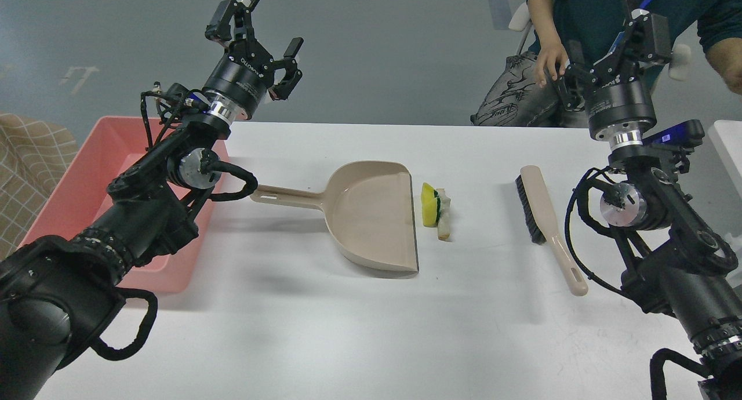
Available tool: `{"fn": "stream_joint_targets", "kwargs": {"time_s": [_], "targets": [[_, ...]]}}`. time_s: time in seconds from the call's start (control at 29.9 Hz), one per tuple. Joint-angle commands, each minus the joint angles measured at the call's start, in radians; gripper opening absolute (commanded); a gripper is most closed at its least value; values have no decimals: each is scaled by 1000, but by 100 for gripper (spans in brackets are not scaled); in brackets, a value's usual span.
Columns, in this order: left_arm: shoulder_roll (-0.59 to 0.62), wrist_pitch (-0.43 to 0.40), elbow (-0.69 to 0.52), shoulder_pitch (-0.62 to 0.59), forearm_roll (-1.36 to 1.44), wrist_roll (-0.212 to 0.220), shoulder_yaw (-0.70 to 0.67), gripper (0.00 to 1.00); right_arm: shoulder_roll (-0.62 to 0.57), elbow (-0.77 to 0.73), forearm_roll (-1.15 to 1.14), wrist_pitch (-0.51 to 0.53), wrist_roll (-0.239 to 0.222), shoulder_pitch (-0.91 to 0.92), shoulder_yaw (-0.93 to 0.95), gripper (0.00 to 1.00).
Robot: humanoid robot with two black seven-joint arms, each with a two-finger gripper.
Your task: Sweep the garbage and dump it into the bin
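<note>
The garbage (436, 210), a yellow sponge piece with a green layer beside a whitish wedge, lies mid-table just right of the beige dustpan (371, 214). The dustpan's handle points left and its mouth faces the garbage. A beige brush (548, 226) with black bristles lies further right. The pink bin (75, 185) sits at the table's left edge, partly behind my left arm. My left gripper (264, 26) is raised above the table's far left, open and empty. My right gripper (614, 46) is raised at the far right, fingers spread, holding nothing.
A person (579, 35) sits behind the table's far edge, one hand close to my right gripper. A checked cloth (26, 168) lies left of the bin. The white table (371, 330) extends toward me.
</note>
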Motion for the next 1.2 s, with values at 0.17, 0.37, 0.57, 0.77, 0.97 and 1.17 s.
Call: {"fn": "stream_joint_targets", "kwargs": {"time_s": [0.17, 0.37, 0.57, 0.77, 0.97, 1.17], "targets": [[-2, 24, 2, -3, 3, 5, 1, 98, 2, -2, 0, -9, 1, -12, 14, 100], [7, 19, 0, 0, -3, -1, 1, 98, -1, -3, 3, -26, -1, -10, 15, 100], [24, 24, 5, -9, -12, 8, -6, 98, -9, -14, 6, -29, -1, 1, 11, 100], [35, 24, 5, -15, -8, 24, 1, 98, -10, -67, 6, -31, -2, 33, 10, 100], [38, 56, 12, -9, -8, 24, 1, 98, -10, -78, 6, -31, -8, 42, 10, 100], [23, 99, 12, -14, -12, 24, -2, 98, -12, -97, 6, -25, -8, 59, 10, 100]]}}
